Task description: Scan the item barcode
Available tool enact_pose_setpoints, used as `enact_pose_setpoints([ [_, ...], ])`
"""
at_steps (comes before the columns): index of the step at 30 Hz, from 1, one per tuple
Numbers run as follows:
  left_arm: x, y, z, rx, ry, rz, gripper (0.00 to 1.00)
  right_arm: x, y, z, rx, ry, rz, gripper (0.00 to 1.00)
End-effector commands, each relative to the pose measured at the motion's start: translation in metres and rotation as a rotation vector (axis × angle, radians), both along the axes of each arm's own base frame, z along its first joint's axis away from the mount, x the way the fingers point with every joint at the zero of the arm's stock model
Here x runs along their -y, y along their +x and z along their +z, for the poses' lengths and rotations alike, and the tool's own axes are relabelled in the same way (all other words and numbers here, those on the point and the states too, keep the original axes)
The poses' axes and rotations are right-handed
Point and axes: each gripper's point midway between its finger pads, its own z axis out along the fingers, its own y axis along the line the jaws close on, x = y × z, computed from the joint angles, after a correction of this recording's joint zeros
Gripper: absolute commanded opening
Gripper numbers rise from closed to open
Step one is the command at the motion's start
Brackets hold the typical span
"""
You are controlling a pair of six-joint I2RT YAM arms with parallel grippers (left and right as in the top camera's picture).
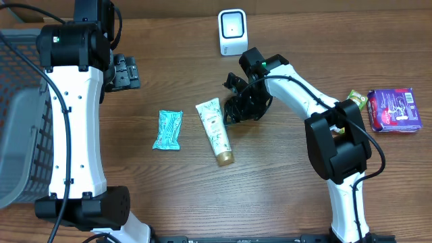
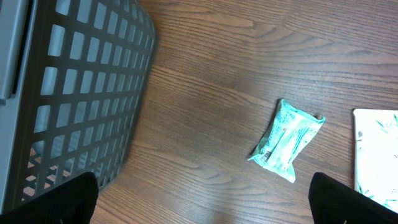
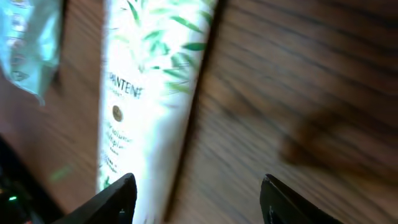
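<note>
Two grippers stood open, and neither held the item.

You had the white plastic tube with green leaf print and a gold cap (image 1: pixel 214 130) lying flat on the brown wooden table (image 1: pixel 283 202), between the teal foil packet (image 1: pixel 167 129) and the right gripper (image 3: pixel 199 202). That gripper hovered just over the tube with its fingers apart and clamped on nothing; the wrist view was blurred. Your left gripper (image 2: pixel 202 205) hung spread wide above bare wood, near the grey plastic lattice basket (image 2: pixel 93 93). The white box-shaped barcode scanner (image 1: pixel 232 32) stood at the table's far edge, well apart from the tube.
</note>
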Motion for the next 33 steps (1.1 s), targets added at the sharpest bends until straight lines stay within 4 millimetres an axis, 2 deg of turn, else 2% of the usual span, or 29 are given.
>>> enact_pose_setpoints([
  [1, -0.001, -0.001, 0.009, 0.028, 0.009, -0.008, 0.99, 0.014, 0.021, 0.014, 0.076, -0.048, -0.021, 0.64],
  [5, -0.001, -0.001, 0.009, 0.028, 0.009, -0.008, 0.99, 0.008, 0.03, 0.044, 0.135, -0.046, -0.015, 0.64],
  [8, -0.001, -0.001, 0.009, 0.028, 0.009, -0.008, 1.0, -0.006, 0.028, 0.055, 0.19, -0.067, 0.024, 0.64],
  [10, -0.001, -0.001, 0.009, 0.028, 0.009, -0.008, 0.99, -0.017, 0.022, 0.052, 0.221, -0.117, 0.045, 0.64],
  [16, -0.001, -0.001, 0.009, 0.028, 0.009, -0.008, 1.0, -0.039, -0.004, 0.03, 0.364, -0.425, 0.073, 0.61],
  [21, -0.001, -0.001, 0.009, 0.028, 0.009, -0.008, 1.0, -0.059, -0.03, 0.027, 0.528, -0.593, 0.128, 0.56],
  [25, -0.001, -0.001, 0.009, 0.028, 0.009, -0.008, 1.0, -0.067, -0.04, 0.025, 0.634, -0.669, 0.151, 0.63],
  [33, -0.001, -0.001, 0.009, 0.028, 0.009, -0.008, 1.0, -0.064, -0.046, -0.003, 0.668, -0.762, 0.202, 0.65],
])
